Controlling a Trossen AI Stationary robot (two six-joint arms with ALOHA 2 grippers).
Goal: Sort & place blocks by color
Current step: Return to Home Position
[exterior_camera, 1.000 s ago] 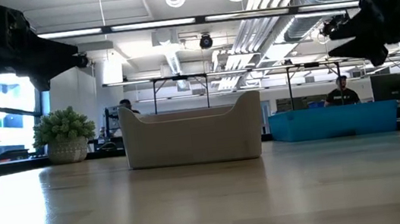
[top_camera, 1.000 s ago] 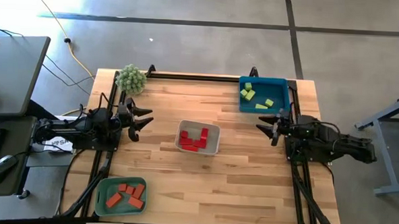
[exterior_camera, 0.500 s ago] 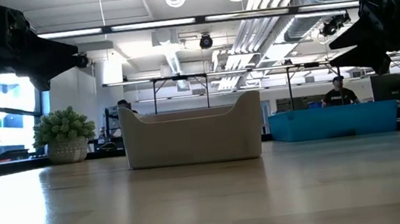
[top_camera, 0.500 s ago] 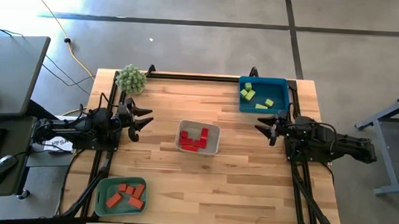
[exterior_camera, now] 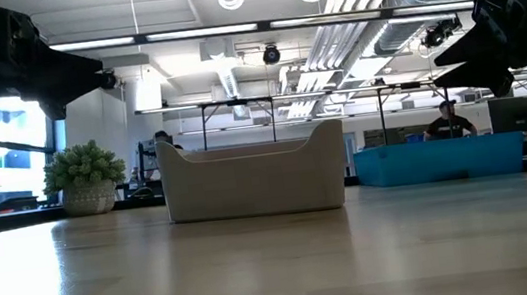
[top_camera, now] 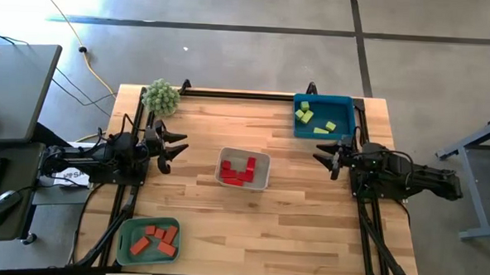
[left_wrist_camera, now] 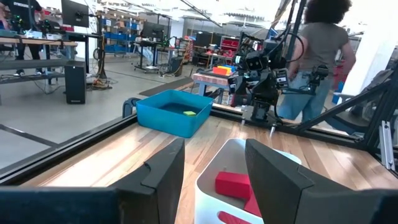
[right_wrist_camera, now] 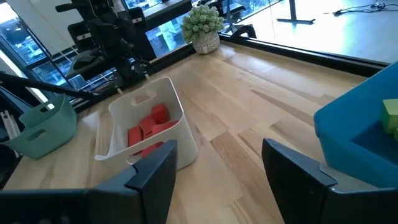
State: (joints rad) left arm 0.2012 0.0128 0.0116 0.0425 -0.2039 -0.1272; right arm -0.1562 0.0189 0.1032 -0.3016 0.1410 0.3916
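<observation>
Red blocks (top_camera: 238, 172) lie in a white tray (top_camera: 263, 159) at the table's middle. Yellow-green blocks (top_camera: 310, 117) lie in a blue tray (top_camera: 339, 108) at the far right corner. Orange-red blocks (top_camera: 156, 240) lie in a green tray (top_camera: 125, 228) at the near left corner. My left gripper (top_camera: 181, 145) hangs open above the table's left side, pointing level at the white tray (left_wrist_camera: 217, 171), nothing between its fingers (left_wrist_camera: 214, 155). My right gripper (top_camera: 320, 154) hangs open above the right side, pointing toward the white tray (right_wrist_camera: 180, 118), also holding nothing.
A fuzzy green plant (top_camera: 161, 96) stands at the far left corner. Black frame rails (top_camera: 230, 93) run along the far edge and both sides. Bare wood (top_camera: 257, 229) lies between the trays. A person (left_wrist_camera: 320, 56) stands beyond the right arm.
</observation>
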